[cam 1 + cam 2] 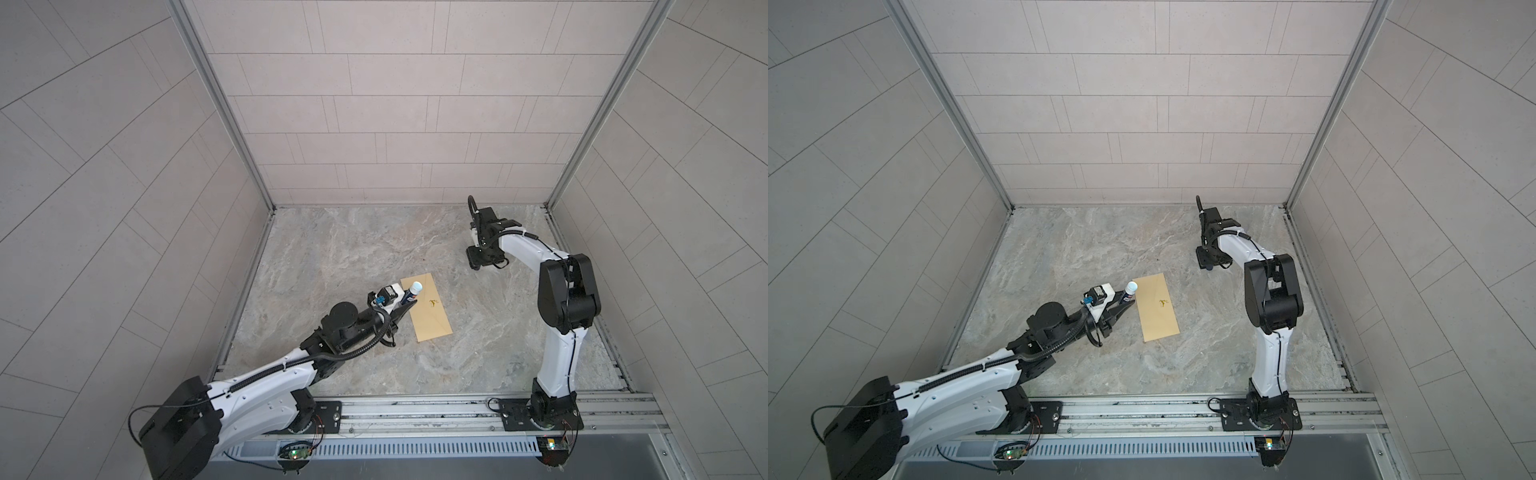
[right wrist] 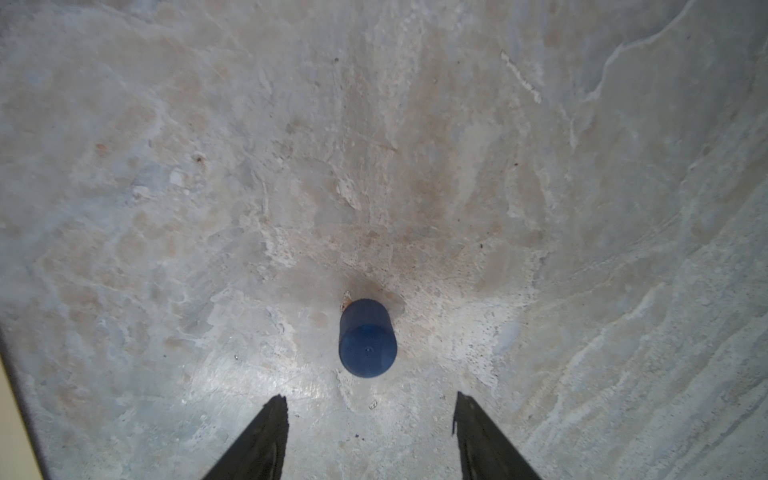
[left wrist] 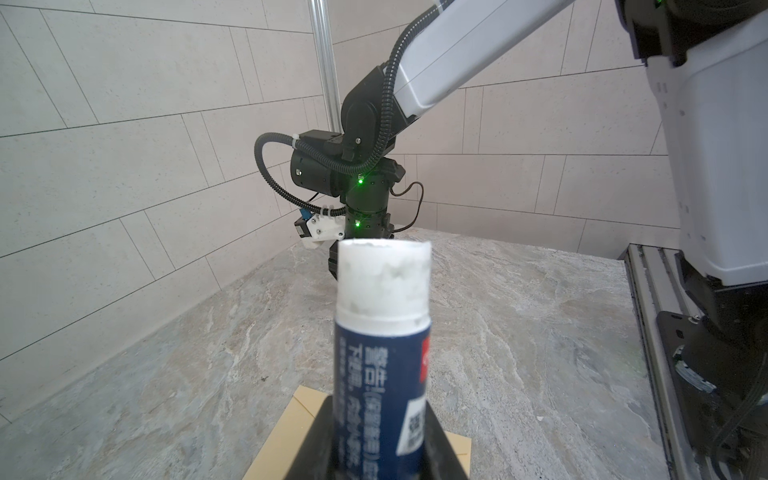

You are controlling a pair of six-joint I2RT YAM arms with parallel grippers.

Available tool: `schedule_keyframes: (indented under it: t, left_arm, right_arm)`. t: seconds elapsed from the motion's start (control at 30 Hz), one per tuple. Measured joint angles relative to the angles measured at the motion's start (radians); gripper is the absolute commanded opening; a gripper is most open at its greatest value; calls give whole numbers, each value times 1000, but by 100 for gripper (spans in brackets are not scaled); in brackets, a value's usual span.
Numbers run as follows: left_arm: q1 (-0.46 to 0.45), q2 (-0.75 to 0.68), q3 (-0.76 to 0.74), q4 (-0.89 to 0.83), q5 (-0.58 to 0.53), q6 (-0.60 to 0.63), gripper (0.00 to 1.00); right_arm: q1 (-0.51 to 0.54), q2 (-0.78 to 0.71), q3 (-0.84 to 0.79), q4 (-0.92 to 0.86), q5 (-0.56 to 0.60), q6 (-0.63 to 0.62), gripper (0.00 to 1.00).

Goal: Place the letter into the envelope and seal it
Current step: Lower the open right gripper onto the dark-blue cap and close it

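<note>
A: At mid-table, the envelope [image 1: 430, 309] lies flat on the marble table [image 1: 353, 257], long edges running away from the arm bases, with a small yellowish mark near its middle in both top views.
B: Left gripper [image 1: 409, 304]?
A: Pinching a glue stick [image 3: 382, 332] — blue body, bare white end up, right at the envelope's left long edge.
B: Glue touching the paper?
A: No.
B: Right gripper [image 2: 370, 395]?
A: Far right of the table, well apart from the envelope. It points down with jaws spread and holds nothing — a blue cap [image 2: 368, 338] stands on the marble just ahead of the tips, untouched.
</note>
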Motion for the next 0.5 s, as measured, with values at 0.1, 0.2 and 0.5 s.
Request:
schedule_keyframes:
  t: [0.1,0.2,0.5]
  left_arm:
    - [0,8,0,-2,3,-2,0]
    - [0,16,0,-3,6,-2,0]
    - [0,32,0,-5,14,-2,0]
  right_arm:
    - [0,19,14,1,6,0,54]
    - [0,33,23,-2,8,0,50]
    - [0,81,32,0,8,-1,41]
